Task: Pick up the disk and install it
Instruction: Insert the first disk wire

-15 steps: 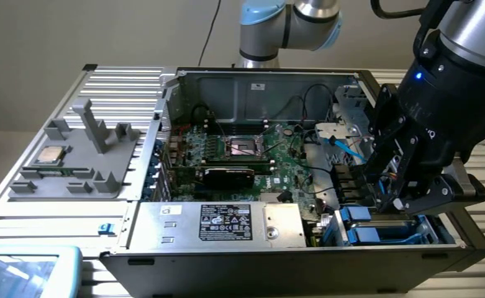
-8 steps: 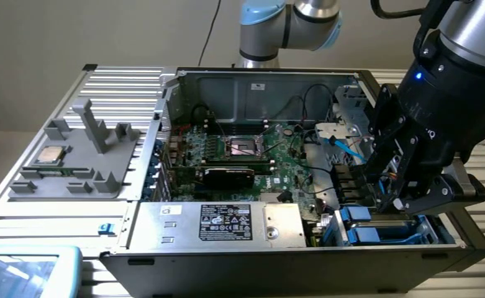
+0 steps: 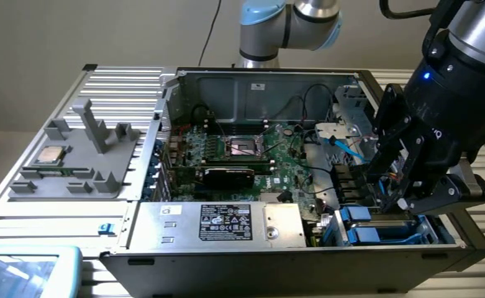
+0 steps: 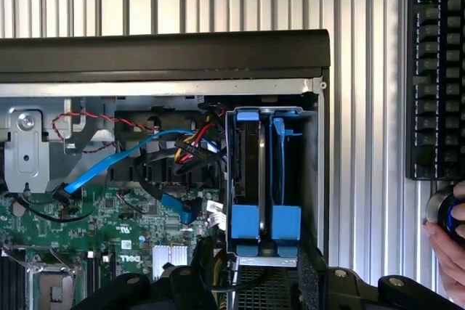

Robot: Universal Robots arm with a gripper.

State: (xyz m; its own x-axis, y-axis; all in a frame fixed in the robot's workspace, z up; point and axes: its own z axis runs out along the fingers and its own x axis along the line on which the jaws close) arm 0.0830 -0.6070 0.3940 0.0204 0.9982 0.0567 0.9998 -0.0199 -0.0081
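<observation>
Blue disk carriers (image 4: 245, 221), two, upright in one bay (image 4: 313, 179); one hand (image 3: 401, 197) close by, open, empty.

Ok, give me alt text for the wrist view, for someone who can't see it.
An open computer case: a disk in a blue carrier stands on edge in its drive bay, beside the green motherboard and a blue cable. Outside the case are a black keyboard and a person's hand.

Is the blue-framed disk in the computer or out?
In. The disk stands on edge inside the drive cage at the computer case's corner, blue tabs showing.
</observation>
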